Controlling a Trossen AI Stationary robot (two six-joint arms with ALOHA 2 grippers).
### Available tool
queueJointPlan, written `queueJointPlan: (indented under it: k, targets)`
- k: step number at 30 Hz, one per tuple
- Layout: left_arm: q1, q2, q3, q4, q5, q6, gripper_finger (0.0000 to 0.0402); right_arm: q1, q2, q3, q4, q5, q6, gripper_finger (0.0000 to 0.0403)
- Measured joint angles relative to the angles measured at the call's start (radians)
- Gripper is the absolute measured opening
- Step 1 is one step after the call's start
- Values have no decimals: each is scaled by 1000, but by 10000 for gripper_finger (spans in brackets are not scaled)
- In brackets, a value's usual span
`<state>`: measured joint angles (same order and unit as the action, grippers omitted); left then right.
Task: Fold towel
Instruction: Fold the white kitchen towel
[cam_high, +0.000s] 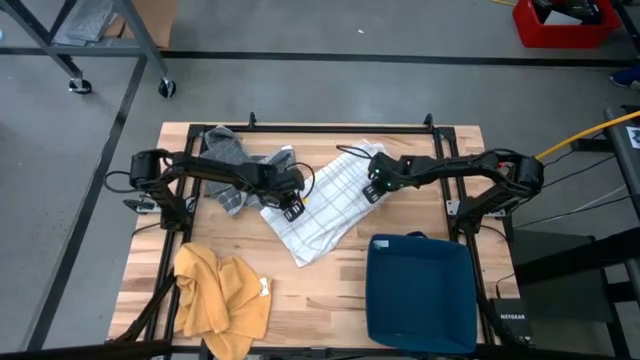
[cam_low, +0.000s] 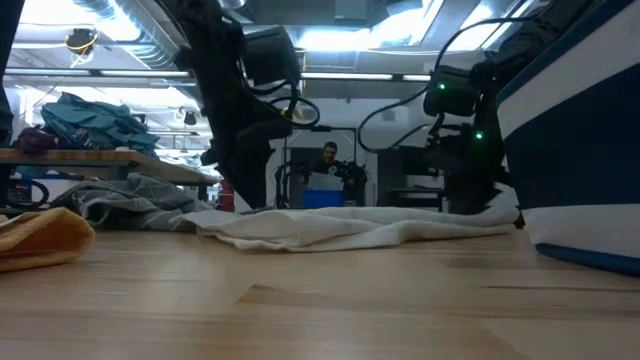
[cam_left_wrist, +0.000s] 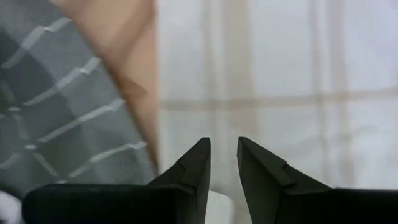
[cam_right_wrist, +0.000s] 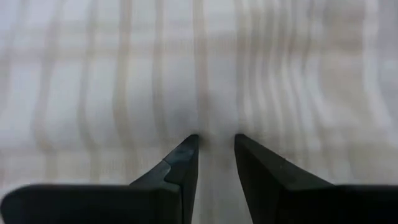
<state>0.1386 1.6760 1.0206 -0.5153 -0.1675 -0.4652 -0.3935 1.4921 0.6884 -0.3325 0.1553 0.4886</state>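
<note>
A white towel with faint beige checks (cam_high: 322, 208) lies spread and slightly rumpled across the middle of the wooden table (cam_high: 330, 285). My left gripper (cam_high: 291, 208) stands over the towel's left edge, slanting down. In the left wrist view my left gripper (cam_left_wrist: 224, 142) shows a narrow gap between its tips, with the towel's edge (cam_left_wrist: 163, 93) just beside it. My right gripper (cam_high: 372, 190) stands over the towel's far right part. In the right wrist view my right gripper (cam_right_wrist: 216, 138) is also slightly open, with checked cloth (cam_right_wrist: 205, 68) filling the view. My left gripper has its fingertips (cam_left_wrist: 200, 149) down close to the white towel just inside its left edge, slanting from above; whether they touch the cloth I cannot tell. My right gripper has its fingertips (cam_right_wrist: 189, 144) low over the towel's flat surface, nothing between them; whether they touch I cannot tell.
A grey checked towel (cam_high: 232, 165) lies bunched at the far left, right beside the white towel. A yellow towel (cam_high: 222, 300) sits crumpled at the near left. A dark blue bin (cam_high: 420, 290) stands at the near right. A person (cam_low: 328, 160) shows in the room behind.
</note>
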Motion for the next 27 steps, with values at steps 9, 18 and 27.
queueJointPlan:
  k: [9, 18, 27]
  targets:
    - [-117, 69, -1, 69, 1, -104, 72, 0, 0, 0, 246, -51, -88, 110]
    - [-90, 42, 10, 87, -98, -78, 72, 2, -59, 0, 90, -215, -76, 110]
    - [-1, 93, 9, 83, -104, 0, 72, 1, -64, 0, -223, -99, 85, 110]
